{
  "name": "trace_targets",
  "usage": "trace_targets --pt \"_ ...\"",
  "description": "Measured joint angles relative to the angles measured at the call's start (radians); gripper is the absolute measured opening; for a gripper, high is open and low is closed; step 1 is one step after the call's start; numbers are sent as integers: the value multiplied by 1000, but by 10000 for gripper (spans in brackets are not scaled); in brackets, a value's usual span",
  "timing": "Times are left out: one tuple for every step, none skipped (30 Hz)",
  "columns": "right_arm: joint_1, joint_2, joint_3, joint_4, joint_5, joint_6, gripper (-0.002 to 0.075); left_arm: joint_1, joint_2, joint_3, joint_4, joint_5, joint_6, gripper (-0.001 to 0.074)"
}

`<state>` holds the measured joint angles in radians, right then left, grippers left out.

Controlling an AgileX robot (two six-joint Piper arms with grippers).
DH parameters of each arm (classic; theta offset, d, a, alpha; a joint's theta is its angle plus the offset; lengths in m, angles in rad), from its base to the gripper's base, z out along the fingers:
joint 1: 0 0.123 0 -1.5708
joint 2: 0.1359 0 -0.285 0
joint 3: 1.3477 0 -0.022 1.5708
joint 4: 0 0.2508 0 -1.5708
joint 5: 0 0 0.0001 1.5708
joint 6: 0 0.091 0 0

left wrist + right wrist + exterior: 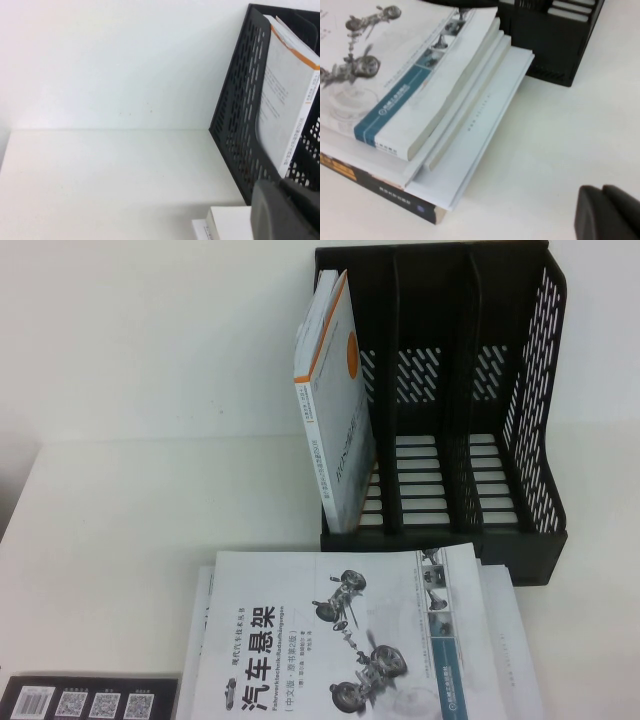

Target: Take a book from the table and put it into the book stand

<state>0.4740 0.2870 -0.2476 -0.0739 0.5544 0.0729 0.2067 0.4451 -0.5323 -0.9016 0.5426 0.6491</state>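
Observation:
The dark book (88, 700) with QR codes on its back lies flat on the white table (110, 540) at the front left, cut off by the view's edge. The black three-slot book stand (440, 420) stands at the back right. Its left slot holds an upright white book with orange trim (335, 410), and its other two slots are empty. Neither gripper shows in the high view. My left gripper (280, 184) is shut and empty, well in front of the stand. My right gripper (601, 191) is shut and empty above bare table, right of the book stack.
A stack of books topped by the white car-suspension book (345, 640) lies in front of the stand, touching its front edge. In the right wrist view a dark-covered book (385, 192) lies at the bottom of that stack. Bare table spreads left of the stand.

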Motion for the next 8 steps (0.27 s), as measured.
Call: trace_targets --pt "0 0 5 0 0 0 4 0 0 0 -2 -2 0 -2" --pt "0 0 7 0 0 1 4 0 0 0 -5 -5 0 -2" --pt "0 0 7 0 0 1 4 0 0 0 -5 -5 0 -2" --pt "0 0 7 0 4 1 4 0 0 0 -6 -5 0 -2" --pt "0 0 7 0 6 1 4 0 0 0 -6 -7 0 -2" --pt "0 0 7 0 8 1 4 0 0 2 -6 -8 0 -2" --pt "0 0 7 0 8 1 4 0 0 4 -7 -10 0 -2" --pt "0 0 7 0 10 1 3 0 0 3 -9 -10 0 -2"
